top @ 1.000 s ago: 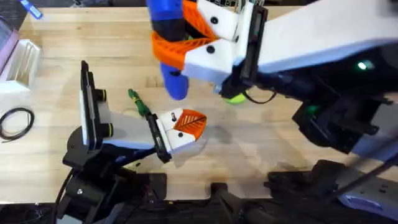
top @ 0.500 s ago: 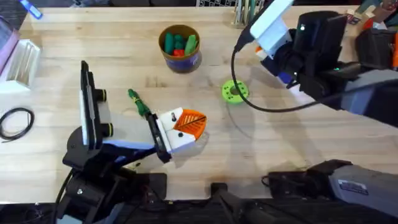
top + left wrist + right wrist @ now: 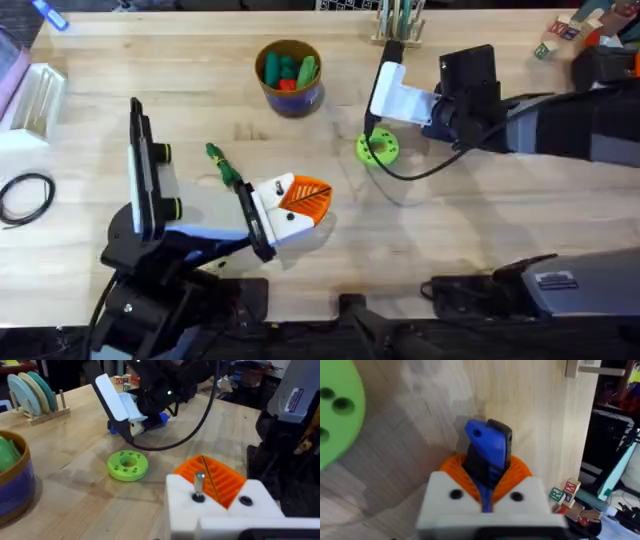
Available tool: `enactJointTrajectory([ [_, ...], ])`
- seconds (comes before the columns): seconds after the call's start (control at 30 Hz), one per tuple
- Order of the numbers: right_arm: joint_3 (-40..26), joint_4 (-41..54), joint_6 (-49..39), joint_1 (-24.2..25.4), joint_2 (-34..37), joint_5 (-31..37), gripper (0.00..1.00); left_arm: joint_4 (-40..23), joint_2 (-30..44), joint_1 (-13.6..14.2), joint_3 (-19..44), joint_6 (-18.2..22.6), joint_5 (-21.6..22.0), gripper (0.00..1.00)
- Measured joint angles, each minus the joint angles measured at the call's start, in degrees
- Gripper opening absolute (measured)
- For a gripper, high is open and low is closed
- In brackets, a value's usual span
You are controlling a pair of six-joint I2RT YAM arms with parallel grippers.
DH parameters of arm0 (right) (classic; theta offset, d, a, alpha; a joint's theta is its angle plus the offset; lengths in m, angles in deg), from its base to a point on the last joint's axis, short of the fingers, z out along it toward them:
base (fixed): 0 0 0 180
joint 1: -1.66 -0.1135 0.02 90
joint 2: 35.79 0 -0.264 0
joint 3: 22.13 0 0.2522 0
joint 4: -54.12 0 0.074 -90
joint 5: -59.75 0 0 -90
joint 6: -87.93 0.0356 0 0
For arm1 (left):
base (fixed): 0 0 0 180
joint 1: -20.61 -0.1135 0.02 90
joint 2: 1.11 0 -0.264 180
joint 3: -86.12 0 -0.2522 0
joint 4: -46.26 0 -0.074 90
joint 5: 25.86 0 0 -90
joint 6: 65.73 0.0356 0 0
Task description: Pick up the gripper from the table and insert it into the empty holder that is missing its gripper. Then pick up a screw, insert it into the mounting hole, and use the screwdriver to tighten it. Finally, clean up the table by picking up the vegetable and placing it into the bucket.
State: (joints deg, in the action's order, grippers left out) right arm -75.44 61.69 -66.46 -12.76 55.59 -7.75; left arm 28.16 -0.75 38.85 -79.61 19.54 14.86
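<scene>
My right gripper (image 3: 487, 491) is squeezed shut on the blue screwdriver (image 3: 487, 457), down low by the green disc (image 3: 378, 147). If I tip it, the screwdriver could slip out and roll away. My left gripper (image 3: 220, 491) has 1 screw (image 3: 199, 485) poking up; I cannot tell how wide it is.

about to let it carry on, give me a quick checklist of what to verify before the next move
1. Right pincer holds the screwdriver: ok, blue body clamped between its orange pads.
2. Screwdriver clear of the green disc: ok, beside it in the right wrist view.
3. Orange gripper seated in the holder: ok.
4. Screw in its mounting hole: ok, standing in it; tightness cannot tell.
5. Bucket upright, open: ok.
6. Vegetable off the table: not ok, it lies beside the left arm.
</scene>
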Motion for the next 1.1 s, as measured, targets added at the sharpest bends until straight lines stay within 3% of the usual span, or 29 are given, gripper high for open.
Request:
enactJointTrajectory([
  [0.03,-0.1,0.2,0.0,-0.1,0.1,0.2,0.057,0.0,0.0,0.0,0.0,0.0,0.0,0.008],
  [0.23,-1.5,-0.7,-0.8,-0.5,0.0,1.2,0.899,0.0,0.0,0.0,0.0,0.0,0.0,0.008],
  [0.27,-2.0,-0.7,-0.8,-0.5,-0.2,1.5,0.969,0.0,0.0,0.0,0.0,0.0,0.0,0.008],
  [0.4,-2.0,0.0,1.5,-1.0,-0.6,2.3,0.989,0.0,0.0,0.0,0.0,0.0,0.0,0.024],
  [0.47,-1.8,0.9,3.4,-1.6,-1.5,2.3,0.989,0.0,0.0,0.0,0.0,0.2,0.0,0.219],
  [0.6,-0.4,2.5,8.3,-2.9,-4.5,1.6,0.991,0.0,0.0,0.0,0.0,0.2,0.0,0.877],
  [0.63,-0.1,2.8,9.9,-3.2,-5.5,1.4,0.991,0.0,0.0,0.0,0.0,0.0,0.0,0.957],
  [0.97,0.2,9.3,25.6,-5.4,-21.0,0.5,0.991,1.4,0.0,0.0,-0.1,0.3,2.0,0.987],
  [1.03,0.2,11.3,26.8,-5.8,-22.8,0.3,0.990,2.7,0.0,0.0,0.0,-1.8,4.3,0.987],
  [1.1,0.2,12.6,27.7,-6.2,-24.1,0.3,0.990,0.1,0.0,0.0,0.9,-5.7,8.1,0.986],
])
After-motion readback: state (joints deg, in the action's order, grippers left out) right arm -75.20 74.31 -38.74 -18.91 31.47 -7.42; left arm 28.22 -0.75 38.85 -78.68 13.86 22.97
